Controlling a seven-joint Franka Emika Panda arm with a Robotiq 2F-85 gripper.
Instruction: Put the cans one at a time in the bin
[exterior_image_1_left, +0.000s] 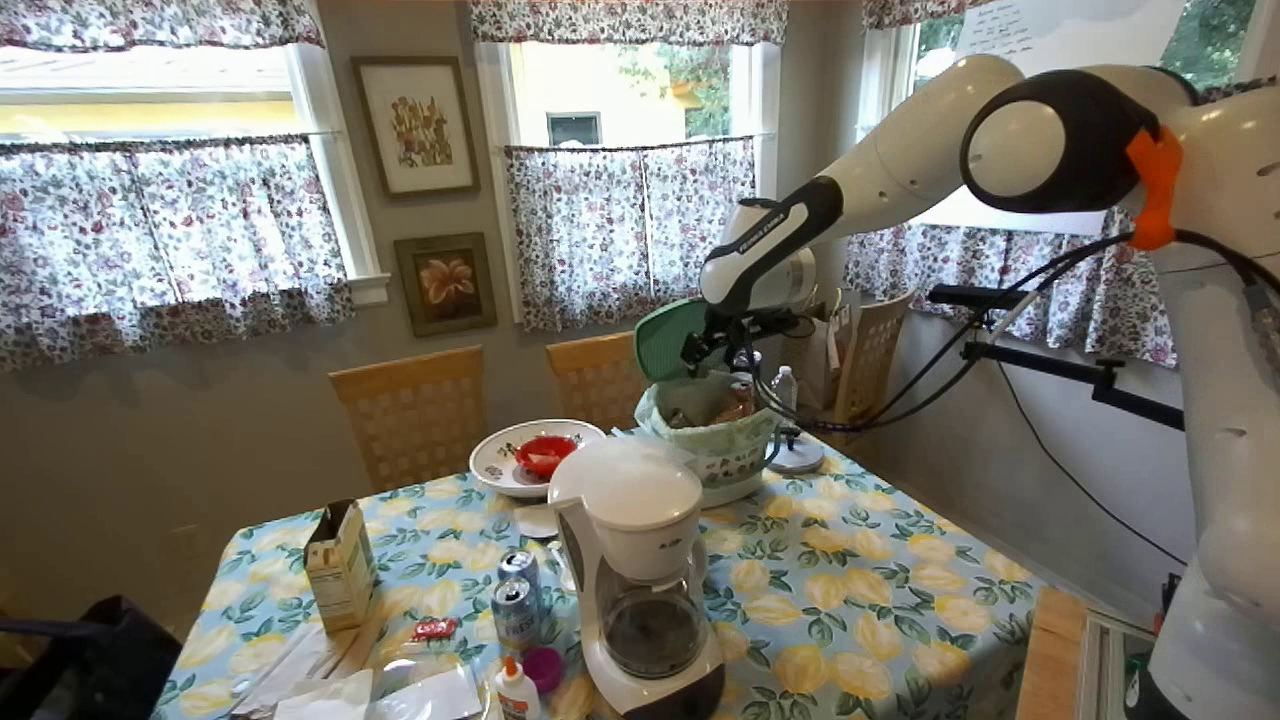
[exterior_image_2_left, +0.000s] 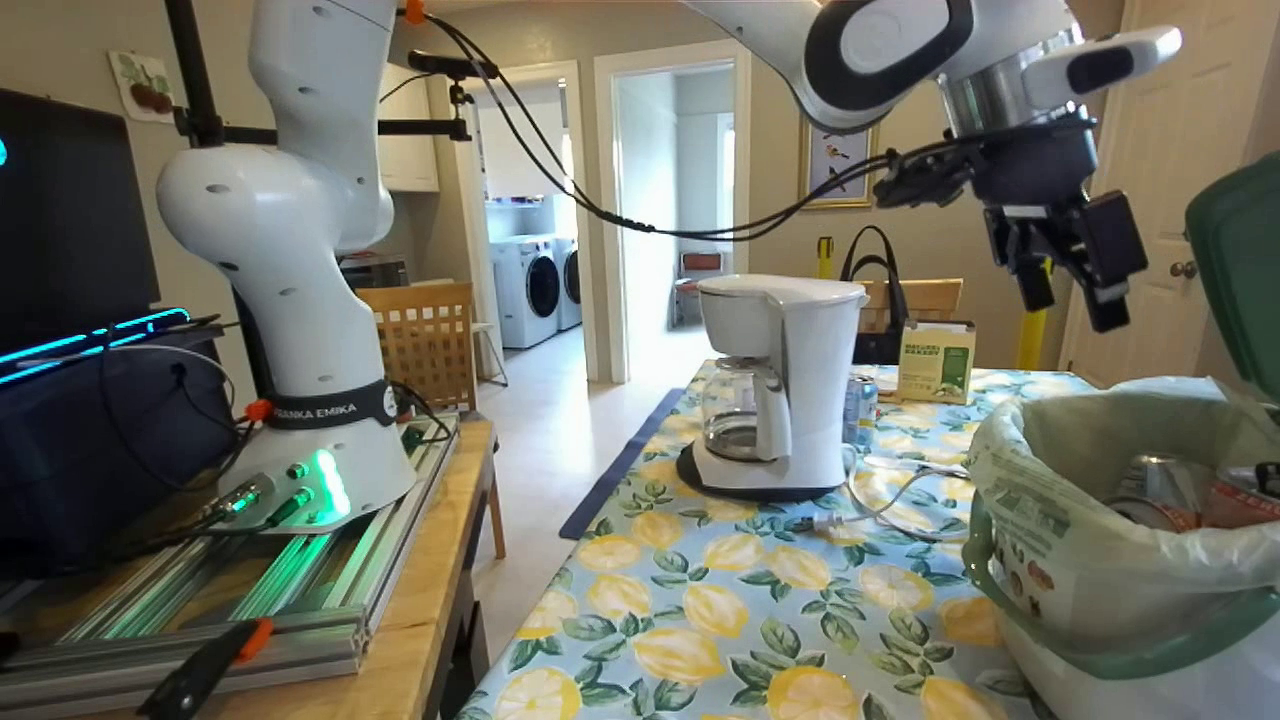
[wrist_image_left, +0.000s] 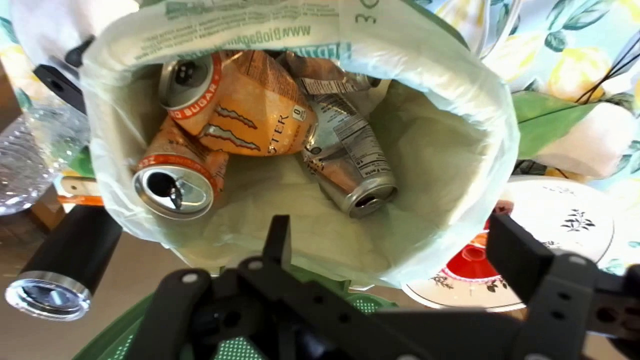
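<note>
Only in wrist view, see room beside silver metal can (wrist_image_left: 356, 152) inside round pale-green plastic bin (exterior_image_1_left: 732, 470); with black gripper (exterior_image_2_left: 1074, 297) wide-spread, empty.

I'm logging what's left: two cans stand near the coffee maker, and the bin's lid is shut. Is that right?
One slip: the lid of the bin is open, not shut, as both exterior views show. Two cans do stand near the coffee maker.

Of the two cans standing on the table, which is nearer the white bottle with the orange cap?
The front can in an exterior view, which partly hides the other can. There it stands between that one and the bottle.
</note>
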